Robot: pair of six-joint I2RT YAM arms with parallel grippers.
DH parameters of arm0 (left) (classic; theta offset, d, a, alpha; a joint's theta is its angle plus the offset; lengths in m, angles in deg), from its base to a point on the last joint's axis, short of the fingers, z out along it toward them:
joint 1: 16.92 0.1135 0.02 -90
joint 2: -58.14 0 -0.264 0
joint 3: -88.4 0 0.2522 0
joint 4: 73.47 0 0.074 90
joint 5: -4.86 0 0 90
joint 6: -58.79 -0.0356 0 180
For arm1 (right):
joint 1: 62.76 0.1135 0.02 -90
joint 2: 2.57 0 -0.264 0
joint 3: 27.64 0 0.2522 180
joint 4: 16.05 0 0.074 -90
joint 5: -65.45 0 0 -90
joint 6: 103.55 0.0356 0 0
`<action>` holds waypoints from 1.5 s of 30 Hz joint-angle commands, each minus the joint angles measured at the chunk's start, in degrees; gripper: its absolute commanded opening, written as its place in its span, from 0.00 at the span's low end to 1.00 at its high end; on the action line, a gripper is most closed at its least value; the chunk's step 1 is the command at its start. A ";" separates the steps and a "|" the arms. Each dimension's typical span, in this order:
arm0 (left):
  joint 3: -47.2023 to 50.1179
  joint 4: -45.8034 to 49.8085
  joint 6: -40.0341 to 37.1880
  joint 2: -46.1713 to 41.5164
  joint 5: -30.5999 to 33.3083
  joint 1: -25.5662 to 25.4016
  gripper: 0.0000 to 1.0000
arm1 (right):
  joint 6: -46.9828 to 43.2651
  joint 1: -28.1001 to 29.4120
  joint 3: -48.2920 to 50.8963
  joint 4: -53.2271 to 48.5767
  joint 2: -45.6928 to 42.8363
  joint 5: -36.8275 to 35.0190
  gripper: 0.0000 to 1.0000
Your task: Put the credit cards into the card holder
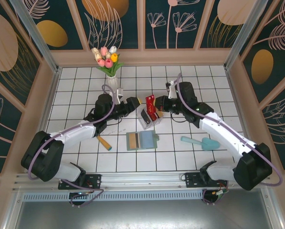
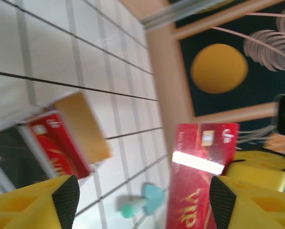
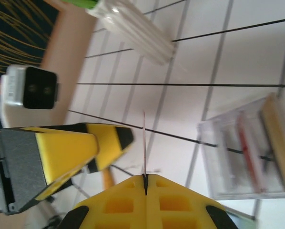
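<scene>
right pincer [image 3: 145,177] clamps red card [image 2: 199,181] | left pincer [image 2: 145,198] open, facing it | holder [image 1: 142,141] flat on table [image 1: 190,81], base-side of both pincers, long axis crosswise

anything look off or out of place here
Mildly: the clear box sits skewed to the tile lines, mid-table. The right claw pinches a red card beside it, away from the card holder. Nothing looks spilled or damaged.
</scene>
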 commanded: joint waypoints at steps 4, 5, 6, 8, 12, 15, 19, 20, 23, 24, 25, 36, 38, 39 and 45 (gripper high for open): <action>0.80 -17.10 6.89 1.92 -10.97 0.03 0.67 | 8.52 -0.29 4.74 13.39 -2.65 11.33 0.00; 0.97 -18.60 7.54 1.94 -11.70 0.06 0.62 | 8.89 -1.09 5.06 13.89 -2.83 11.34 0.00; 1.30 -19.80 8.09 1.84 -12.27 0.03 0.57 | 9.20 -2.08 5.41 14.24 -2.92 11.49 0.00; 1.85 -21.29 8.93 1.54 -12.86 0.03 0.47 | 9.55 -2.41 6.02 14.47 -3.07 11.33 0.00; 3.11 -22.89 9.81 0.11 -13.02 0.11 0.33 | 9.99 -3.46 7.15 13.44 -3.30 10.15 0.00; 3.31 -22.99 9.67 -0.50 -13.34 0.11 0.28 | 10.94 -3.77 8.58 15.19 -3.41 11.41 0.00; 3.09 -24.10 10.37 -0.24 -14.41 0.07 0.16 | 11.58 -3.80 9.42 16.20 -3.11 12.47 0.00; 3.14 -24.13 10.44 -0.36 -14.47 0.10 0.12 | 11.66 -3.84 9.56 16.14 -2.99 12.39 0.00; 4.10 -22.65 10.29 -0.92 -14.01 0.09 0.00 | 11.61 -3.80 10.19 14.93 -3.06 10.96 0.05; 4.87 -21.83 10.28 -1.46 -13.62 0.02 0.00 | 11.41 -3.82 10.35 13.66 -3.09 9.79 0.08; 5.64 -20.80 10.23 -1.97 -13.21 0.07 0.00 | 11.08 -3.64 10.67 12.58 -3.16 8.80 0.10; 18.35 -9.91 13.40 -12.27 -4.45 0.04 0.00 | 14.91 3.61 21.22 16.59 -7.37 3.40 0.46; 18.47 -8.10 13.31 -12.74 -4.03 0.05 0.00 | 15.69 4.97 21.09 18.56 -7.85 2.61 0.52; 18.40 -8.08 13.28 -12.73 -4.18 0.08 0.00 | 15.67 5.41 20.82 19.14 -7.66 2.70 0.53; 17.41 -11.62 13.59 -11.33 -8.16 0.06 0.00 | 18.33 6.32 19.45 26.56 -3.02 7.29 0.58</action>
